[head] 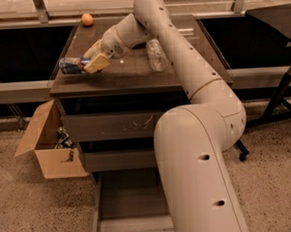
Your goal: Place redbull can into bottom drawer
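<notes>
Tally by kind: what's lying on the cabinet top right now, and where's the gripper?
orange: 1
clear plastic bottle: 1
Total: 2
The gripper is low over the cabinet top, holding one end of the redbull can.

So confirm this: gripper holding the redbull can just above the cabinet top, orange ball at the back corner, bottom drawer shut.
Wrong on one count: the bottom drawer is pulled open, as the camera view shows. The rest stands: the gripper is holding the redbull can just above the cabinet top, orange ball at the back corner.
</notes>
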{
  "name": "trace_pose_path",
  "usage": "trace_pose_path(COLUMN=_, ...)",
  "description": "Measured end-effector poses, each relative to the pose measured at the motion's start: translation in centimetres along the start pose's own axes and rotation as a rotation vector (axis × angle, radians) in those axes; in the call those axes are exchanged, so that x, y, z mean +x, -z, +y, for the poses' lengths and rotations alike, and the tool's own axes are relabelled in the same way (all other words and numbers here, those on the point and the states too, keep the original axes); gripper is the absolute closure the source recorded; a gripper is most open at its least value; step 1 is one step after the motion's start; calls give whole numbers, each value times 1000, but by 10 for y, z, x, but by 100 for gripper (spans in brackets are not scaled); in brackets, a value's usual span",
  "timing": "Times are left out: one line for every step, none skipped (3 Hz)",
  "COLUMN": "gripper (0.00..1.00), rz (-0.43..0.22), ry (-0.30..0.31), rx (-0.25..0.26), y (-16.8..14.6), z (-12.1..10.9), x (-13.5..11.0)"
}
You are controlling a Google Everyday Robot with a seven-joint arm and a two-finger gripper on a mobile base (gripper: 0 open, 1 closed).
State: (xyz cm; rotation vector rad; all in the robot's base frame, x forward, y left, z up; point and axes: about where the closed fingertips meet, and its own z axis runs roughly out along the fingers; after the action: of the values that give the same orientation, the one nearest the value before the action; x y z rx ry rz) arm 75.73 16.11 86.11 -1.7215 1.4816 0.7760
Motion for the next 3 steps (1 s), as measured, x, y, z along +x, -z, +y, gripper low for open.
trace_pose_path(gripper=100, rz=-31, ry=50, rx=26, y=30, z=6, x=-16)
trace_pose_path(gripper=100, rz=-33, ry=86, rx=-7, y=51, z=32, x=-29)
trace_pose_path(gripper=100, rz=-30, ry=86, rx=-13, y=50, z=35, x=-29)
